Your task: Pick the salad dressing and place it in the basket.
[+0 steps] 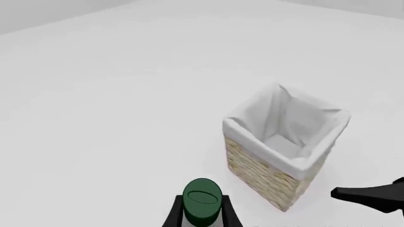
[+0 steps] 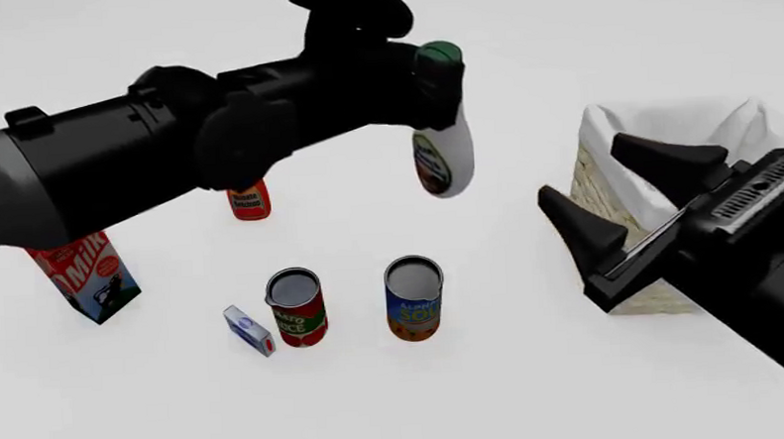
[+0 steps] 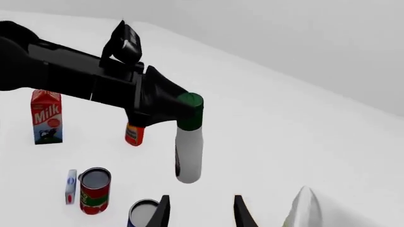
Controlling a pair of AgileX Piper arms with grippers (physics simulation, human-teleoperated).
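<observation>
The basket (image 2: 620, 221) is set at the table's right; the salad dressing (image 2: 444, 156) is hung clear of the table, pinched at its cap by the left gripper (image 2: 428, 71), right gripper (image 2: 629, 184) spread; a swinging bottle could be dropped short.

My front camera sits high behind both arms, looking forward and down across the table (image 2: 135, 409). My left wrist camera looks down at a slant across the table to the basket (image 1: 262, 177). My right wrist camera looks low across the table; it shares the cans (image 3: 94, 190) with the front view.
</observation>
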